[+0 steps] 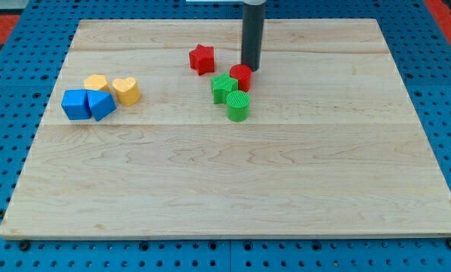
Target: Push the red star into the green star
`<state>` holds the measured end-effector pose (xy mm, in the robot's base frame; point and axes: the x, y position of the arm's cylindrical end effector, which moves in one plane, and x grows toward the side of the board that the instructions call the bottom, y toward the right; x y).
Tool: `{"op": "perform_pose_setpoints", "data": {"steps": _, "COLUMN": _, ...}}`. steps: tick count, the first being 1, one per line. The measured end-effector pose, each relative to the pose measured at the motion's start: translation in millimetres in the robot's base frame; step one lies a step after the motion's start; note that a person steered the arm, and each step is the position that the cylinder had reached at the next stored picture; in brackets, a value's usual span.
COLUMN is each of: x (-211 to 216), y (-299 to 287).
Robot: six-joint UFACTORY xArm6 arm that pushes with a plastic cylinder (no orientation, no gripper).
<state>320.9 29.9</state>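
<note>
The red star (202, 59) lies on the wooden board near the view's top centre. The green star (224, 88) lies below and to the right of it, a short gap apart. A red cylinder (241, 77) touches the green star's upper right side. A green cylinder (238, 106) sits just below the green star. My tip (250, 69) is at the upper right edge of the red cylinder, to the right of the red star.
At the view's left is a cluster: a blue cube (75, 104), a blue block (101, 104), a yellow block (97, 82) and a yellow heart (126, 90). The wooden board (225, 189) lies on a blue pegboard surface.
</note>
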Motion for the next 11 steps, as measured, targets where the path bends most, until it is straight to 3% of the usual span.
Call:
{"op": "perform_pose_setpoints", "data": {"steps": 2, "x": -36, "y": 4}}
{"op": "perform_pose_setpoints", "data": {"steps": 3, "x": -62, "y": -32}}
{"op": "perform_pose_setpoints", "data": {"steps": 4, "x": -53, "y": -77}}
{"op": "perform_pose_setpoints", "data": {"steps": 5, "x": -14, "y": -86}}
{"op": "perform_pose_setpoints", "data": {"steps": 6, "x": -4, "y": -79}}
{"op": "perform_pose_setpoints", "data": {"steps": 7, "x": -23, "y": -89}}
{"op": "perform_pose_setpoints", "data": {"steps": 8, "x": -16, "y": -109}}
{"op": "perform_pose_setpoints", "data": {"steps": 10, "x": 14, "y": -75}}
{"op": "perform_pose_setpoints", "data": {"steps": 11, "x": 4, "y": -82}}
